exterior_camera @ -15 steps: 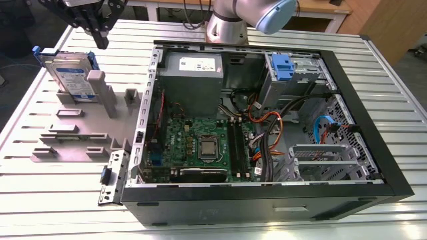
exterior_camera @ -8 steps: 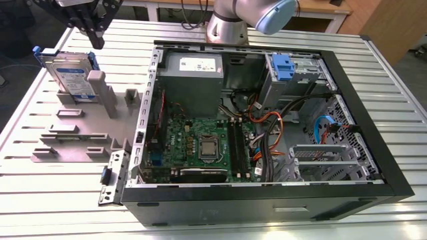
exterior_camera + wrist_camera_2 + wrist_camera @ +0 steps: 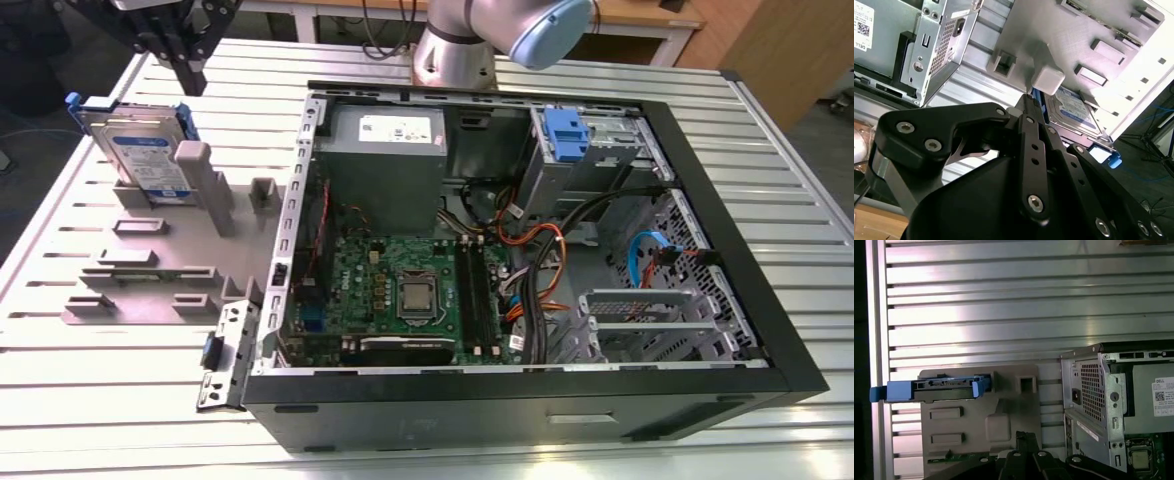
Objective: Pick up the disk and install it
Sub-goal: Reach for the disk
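Exterior view: One disk [image 3: 140,150] stands on edge in one grey holder block [image 3: 147,265], at the exterior view's left of the open computer case [image 3: 747,260]. The labelled broad face is turned toward the camera. The top edge runs across the view, with one end toward the case. The lower part sits in the holder, so the long axis cannot be determined. The gripper [image 3: 191,80] hangs just above the disk, apart from it, drawn narrow and holding nothing. One arm [image 3: 494,30] rises behind the case. One empty blue caddy [image 3: 565,135] sits inside the case. Holder and case rest on a slatted metal table [image 3: 747,110]; wooden furniture stands behind it.

Second wrist view: The gripper [image 3: 1029,100] points at the disk [image 3: 1074,112], which stands in the holder block [image 3: 1064,35]. The case [image 3: 934,40] lies beside the holder on the table [image 3: 979,85].

First wrist view: The disk [image 3: 934,386] presents its thin blue-framed edge. The edge lies in line with the case [image 3: 1094,390] and across the holder block [image 3: 1004,415]. The gripper [image 3: 1024,437] is apart from it. The table [image 3: 1004,315] slats run parallel to the disk edge.
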Available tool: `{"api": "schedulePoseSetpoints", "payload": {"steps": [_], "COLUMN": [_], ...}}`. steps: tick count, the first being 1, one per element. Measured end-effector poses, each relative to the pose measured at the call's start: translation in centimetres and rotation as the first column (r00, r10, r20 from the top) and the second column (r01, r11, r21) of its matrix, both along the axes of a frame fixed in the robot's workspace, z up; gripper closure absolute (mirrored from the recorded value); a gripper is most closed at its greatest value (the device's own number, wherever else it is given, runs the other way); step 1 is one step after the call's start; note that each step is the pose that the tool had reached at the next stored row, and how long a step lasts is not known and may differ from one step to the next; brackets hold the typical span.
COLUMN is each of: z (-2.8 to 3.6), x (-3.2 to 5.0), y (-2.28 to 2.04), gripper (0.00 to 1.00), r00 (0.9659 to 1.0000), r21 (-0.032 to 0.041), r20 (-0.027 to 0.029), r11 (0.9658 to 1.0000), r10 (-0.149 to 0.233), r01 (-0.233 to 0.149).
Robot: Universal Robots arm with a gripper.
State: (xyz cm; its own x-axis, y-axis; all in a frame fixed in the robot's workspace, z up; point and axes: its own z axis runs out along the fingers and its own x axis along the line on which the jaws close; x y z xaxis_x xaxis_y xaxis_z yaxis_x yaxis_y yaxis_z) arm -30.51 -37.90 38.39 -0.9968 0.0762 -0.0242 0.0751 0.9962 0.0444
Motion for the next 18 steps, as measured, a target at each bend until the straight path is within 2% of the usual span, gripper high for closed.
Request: {"api": "schedulePoseSetpoints", "payload": {"steps": [13,18], "z": [-0.05,-0.11], "x": [-0.13,-0.42], "y": [0.03,0.13], "gripper": [0.89,0.89], "r00": [1.0000,0.9999], "r21": [-0.0004,-0.0005], "r20": [-0.0001,-0.0002], "r11": [1.0000,0.9999], "r10": [0.001,0.017], "r01": [-0.001,-0.017]}}
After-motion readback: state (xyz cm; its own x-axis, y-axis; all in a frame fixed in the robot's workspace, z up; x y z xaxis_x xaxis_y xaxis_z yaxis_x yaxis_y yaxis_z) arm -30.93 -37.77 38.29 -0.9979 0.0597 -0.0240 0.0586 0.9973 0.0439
